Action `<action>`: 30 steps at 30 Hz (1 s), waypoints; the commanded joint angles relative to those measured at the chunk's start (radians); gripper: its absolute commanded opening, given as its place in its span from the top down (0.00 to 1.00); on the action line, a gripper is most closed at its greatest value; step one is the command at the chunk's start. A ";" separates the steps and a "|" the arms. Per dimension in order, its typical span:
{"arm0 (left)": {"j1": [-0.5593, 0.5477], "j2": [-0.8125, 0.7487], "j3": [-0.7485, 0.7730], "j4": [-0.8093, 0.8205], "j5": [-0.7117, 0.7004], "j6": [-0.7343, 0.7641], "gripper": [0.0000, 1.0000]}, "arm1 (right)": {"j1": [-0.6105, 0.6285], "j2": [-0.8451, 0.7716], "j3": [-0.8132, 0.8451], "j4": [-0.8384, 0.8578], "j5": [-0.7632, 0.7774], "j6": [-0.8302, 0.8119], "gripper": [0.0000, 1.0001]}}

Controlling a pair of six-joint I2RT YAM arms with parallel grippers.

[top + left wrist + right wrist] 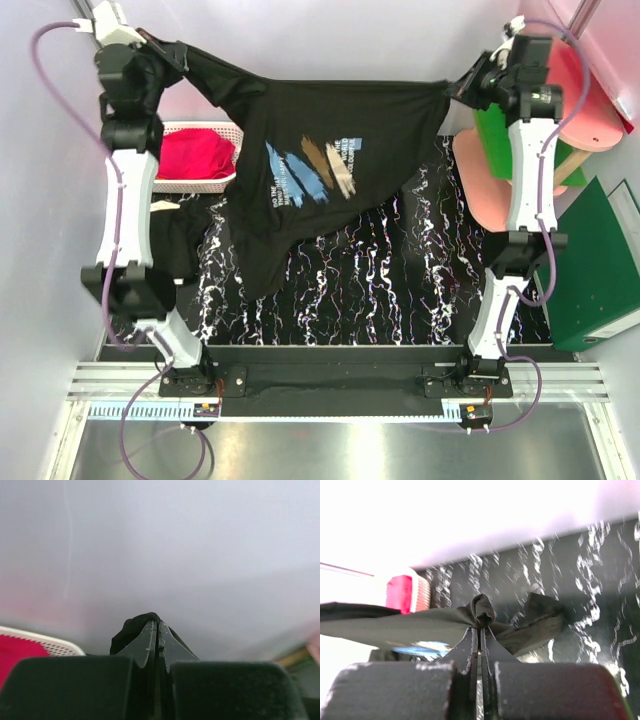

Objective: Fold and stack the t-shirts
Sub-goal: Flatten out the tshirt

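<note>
Left hand point(180, 56), right hand point(452, 90), t-shirt point(330, 120) aloft

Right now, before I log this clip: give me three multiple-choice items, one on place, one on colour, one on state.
1. The white basket sits at the table's: A far left; B far right; C centre.
2. The cloth in it is: A red; B yellow; C green.
3. The printed t-shirt is: A folded flat; B stretched between left pincer and right pincer; C in the basket.
Key: 1 A, seen at far left from above. 2 A, plainly red. 3 B, both shut pincers pinch its edges, holding it up.
</note>
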State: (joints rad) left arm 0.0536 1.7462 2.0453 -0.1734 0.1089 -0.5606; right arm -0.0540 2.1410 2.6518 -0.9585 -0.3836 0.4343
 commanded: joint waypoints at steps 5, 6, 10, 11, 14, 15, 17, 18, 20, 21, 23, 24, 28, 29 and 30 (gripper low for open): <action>0.026 -0.244 -0.227 0.061 0.170 -0.079 1.00 | -0.004 -0.173 -0.235 0.035 0.015 0.014 1.00; 0.031 -0.260 -0.259 0.051 0.173 -0.078 1.00 | -0.004 -0.190 -0.313 0.062 0.014 0.005 1.00; 0.035 -0.313 -0.298 0.028 0.204 -0.064 1.00 | -0.004 -0.263 -0.463 0.121 0.002 -0.008 1.00; 0.043 -0.318 -0.301 0.019 0.210 -0.065 1.00 | -0.004 -0.288 -0.484 0.128 0.002 -0.006 1.00; 0.046 -0.338 -0.318 0.005 0.222 -0.055 1.00 | -0.004 -0.331 -0.550 0.165 -0.008 -0.005 1.00; 0.046 -0.350 -0.324 0.005 0.224 -0.052 1.00 | -0.004 -0.342 -0.572 0.182 -0.012 -0.005 1.00; 0.046 -0.366 -0.335 -0.003 0.229 -0.053 1.00 | -0.004 -0.378 -0.587 0.188 -0.024 -0.014 1.00; 0.046 -0.387 -0.342 -0.003 0.235 -0.053 1.00 | -0.004 -0.392 -0.607 0.191 -0.035 -0.020 1.00; 0.046 -0.421 -0.375 -0.005 0.239 -0.047 1.00 | -0.001 -0.464 -0.641 0.196 -0.060 -0.055 1.00; 0.046 -0.465 -0.393 -0.006 0.247 -0.036 1.00 | 0.002 -0.499 -0.695 0.210 -0.061 -0.071 1.00; 0.045 -0.525 -0.465 -0.006 0.247 -0.025 1.00 | 0.006 -0.611 -0.754 0.211 -0.051 -0.116 1.00; 0.045 -0.595 -0.496 -0.006 0.245 -0.018 1.00 | 0.008 -0.653 -0.810 0.210 -0.046 -0.124 1.00; 0.042 -0.786 -0.623 -0.021 0.253 0.033 1.00 | 0.017 -0.867 -0.956 0.208 -0.014 -0.140 1.00; 0.040 -0.819 -0.640 -0.055 0.253 0.044 1.00 | 0.017 -0.960 -1.004 0.213 0.015 -0.143 1.00; 0.040 -0.885 -0.646 -0.070 0.250 0.069 1.00 | 0.017 -1.010 -1.024 0.213 0.034 -0.143 1.00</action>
State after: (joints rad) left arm 0.0914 1.0378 1.4258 -0.2600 0.3370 -0.5720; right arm -0.0452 1.3373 1.7157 -0.7826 -0.4053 0.3351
